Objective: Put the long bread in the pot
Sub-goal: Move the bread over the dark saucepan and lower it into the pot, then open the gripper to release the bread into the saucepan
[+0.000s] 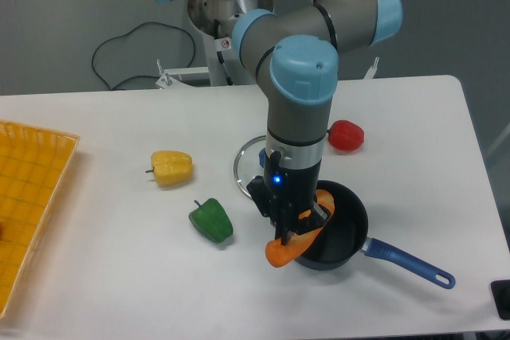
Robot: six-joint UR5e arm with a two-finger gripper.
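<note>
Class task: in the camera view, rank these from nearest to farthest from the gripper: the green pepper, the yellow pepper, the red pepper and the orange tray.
Measured from the gripper, which holds the bread at the pot's rim:
1. Green pepper, just to its left in the picture.
2. Red pepper, behind it, further up the table.
3. Yellow pepper, further left and back.
4. Orange tray, at the far left edge.

No readable txt, brands or nos. anywhere. One small red-and-white sticker (227, 44) sits on the arm's base column, up and left of the claw (293, 227), but it's too small to make out.
</note>
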